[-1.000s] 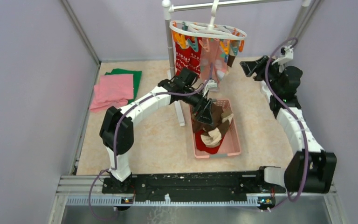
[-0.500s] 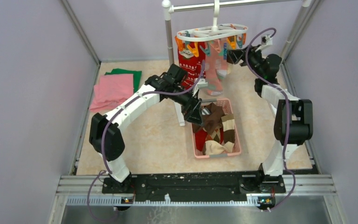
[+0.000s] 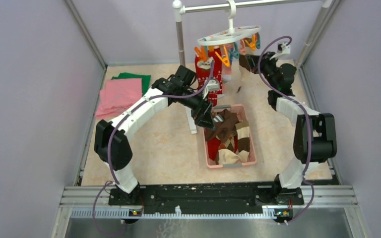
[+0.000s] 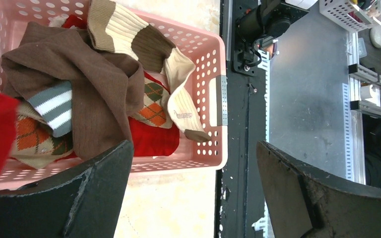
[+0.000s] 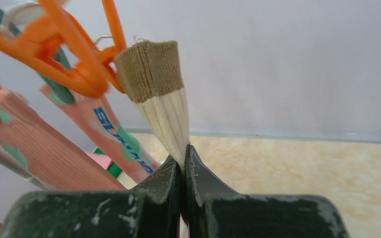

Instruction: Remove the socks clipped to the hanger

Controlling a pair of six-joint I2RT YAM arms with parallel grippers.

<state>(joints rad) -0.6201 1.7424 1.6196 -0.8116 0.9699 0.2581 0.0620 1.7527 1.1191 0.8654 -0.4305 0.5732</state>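
The white hanger hangs tilted from the rail, with orange pegs dangling. A red patterned sock and pink socks with teal marks hang from it. My right gripper, up beside the hanger, is shut on a cream sock with a tan cuff; an orange peg still clips that cuff. My left gripper is open and holds nothing. It hovers at the left edge of the pink basket, which holds several loose socks, a brown one on top.
Folded pink and green cloths lie at the far left. The metal stand's pole and white foot rise just left of the basket. Purple walls close in on both sides.
My right arm swung in from the right to the hanger and shut on the cream sock. The hanger swung and tilted. My left arm drew back slightly from the basket, still open.
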